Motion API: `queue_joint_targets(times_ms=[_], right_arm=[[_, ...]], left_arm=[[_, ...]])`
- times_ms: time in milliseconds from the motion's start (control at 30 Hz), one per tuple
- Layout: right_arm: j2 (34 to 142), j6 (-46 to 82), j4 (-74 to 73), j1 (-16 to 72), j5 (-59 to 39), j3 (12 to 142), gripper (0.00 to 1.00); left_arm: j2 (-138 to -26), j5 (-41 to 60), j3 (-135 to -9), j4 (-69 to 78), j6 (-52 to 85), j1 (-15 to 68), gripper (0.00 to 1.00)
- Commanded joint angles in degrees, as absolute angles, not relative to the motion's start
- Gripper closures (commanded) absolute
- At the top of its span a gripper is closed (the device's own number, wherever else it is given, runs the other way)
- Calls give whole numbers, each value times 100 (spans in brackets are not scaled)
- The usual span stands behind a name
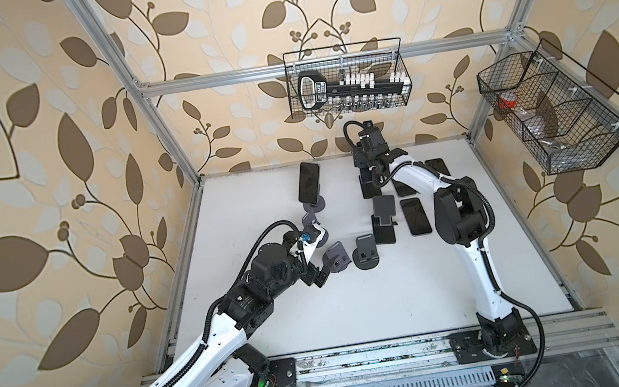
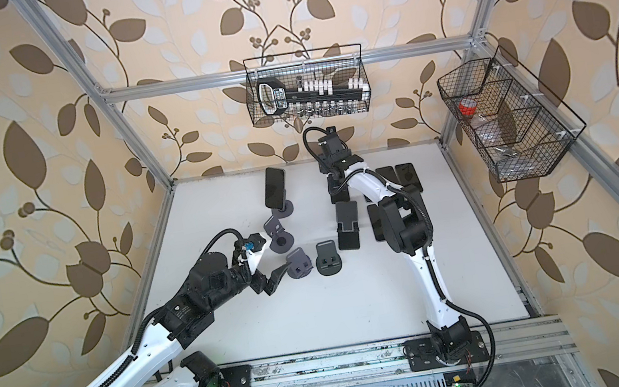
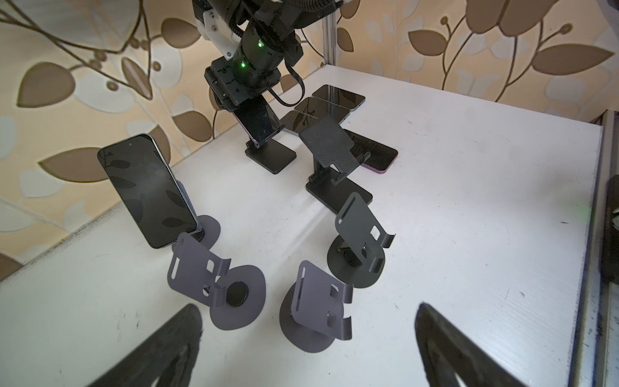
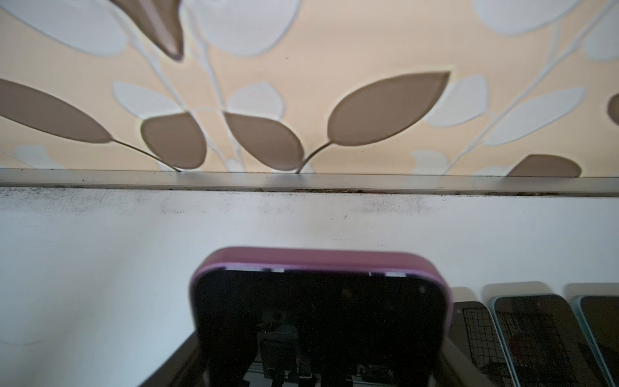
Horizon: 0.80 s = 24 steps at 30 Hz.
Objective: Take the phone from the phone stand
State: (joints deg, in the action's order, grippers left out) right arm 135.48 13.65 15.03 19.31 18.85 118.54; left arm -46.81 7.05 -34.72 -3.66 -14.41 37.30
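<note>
White surface (image 1: 358,300) inside leaf-papered walls (image 1: 42,161): the pink-edged phone (image 4: 318,301) is clamped by the right jaws, seemingly for lifting off the black stand (image 3: 273,157) near the back edge. Left jaws are held wide and empty. Whether the phone's foot is seated there is hidden.

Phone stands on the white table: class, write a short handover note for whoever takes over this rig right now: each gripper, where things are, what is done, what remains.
Right gripper: shut on the pink-edged phone, at its black rectangular-based stand at the back; lift-off not confirmed.
Left gripper: open, empty, beside the purple-grey round-based stands.
Done: four dark phones lie flat on the white table; four stands are empty.
To do: finish this lift, then the dark-screened phone leaning on its grey round-based stand, back left.
</note>
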Motion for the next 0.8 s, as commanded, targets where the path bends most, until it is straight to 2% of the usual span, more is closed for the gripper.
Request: queue_joint_targets(times_ms=[0, 767], right_arm=[[13194, 1371, 1327, 1959, 1724, 11776, 36], [13100, 1389, 1292, 1951, 1574, 11688, 38]], left_arm=[[-4570, 717, -3477, -307, -1457, 3639, 1], [-4658, 698, -3511, -352, -1459, 3613, 1]])
